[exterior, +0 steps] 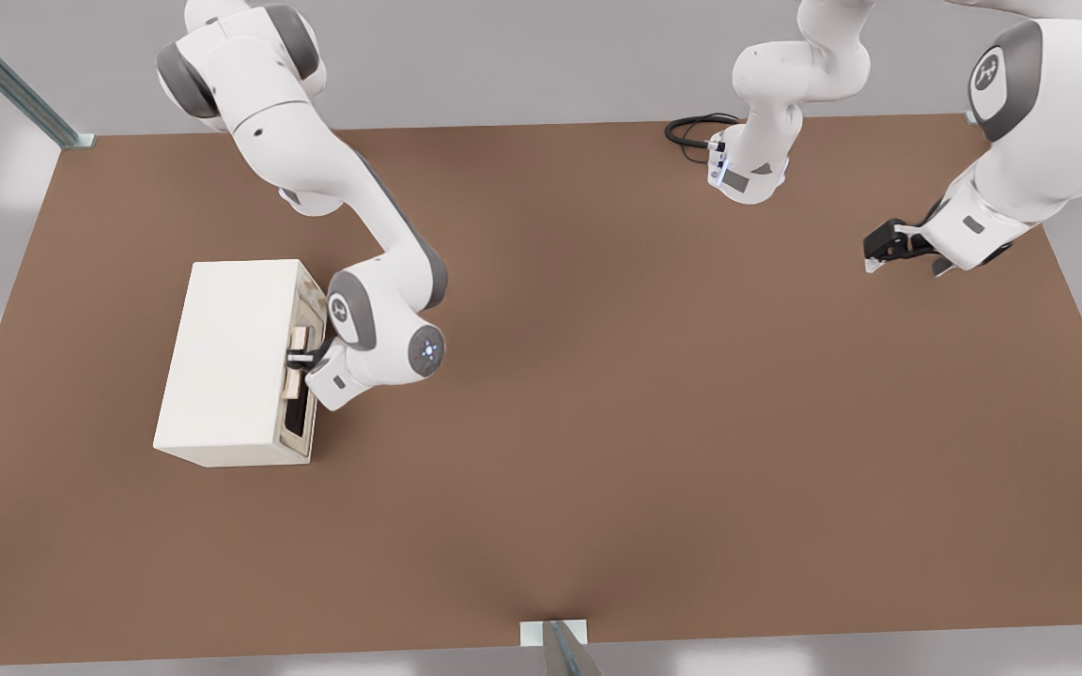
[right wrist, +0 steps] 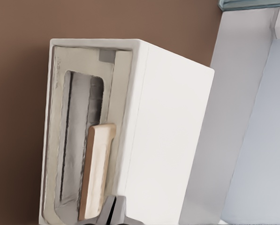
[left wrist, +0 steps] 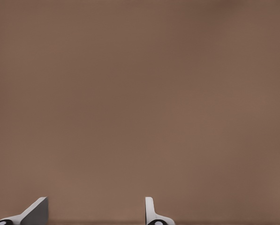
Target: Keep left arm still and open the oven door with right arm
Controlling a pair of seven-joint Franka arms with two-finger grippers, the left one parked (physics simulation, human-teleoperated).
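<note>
The cream-white oven (exterior: 231,361) stands on the brown table at the front view's left. Its oven door (right wrist: 60,140) faces the front view's right and sits flush in its frame, with a dark glass window (right wrist: 81,140). A pale bar handle (right wrist: 96,168) runs along the door. The right arm (exterior: 381,329) reaches down to the door. Its black gripper (exterior: 298,358) lies across the middle of the handle (exterior: 297,336). In the right wrist view the gripper (right wrist: 113,211) is shut, its two fingers pressed together with only a thin seam, right beside the handle.
The brown table (exterior: 597,422) spreads wide to the front view's right of the oven. The left arm's gripper (exterior: 884,252) hangs at the far right. A black cable (exterior: 691,136) lies at the back edge. Metal posts stand at the back-left corner (exterior: 6,75) and front edge (exterior: 555,643).
</note>
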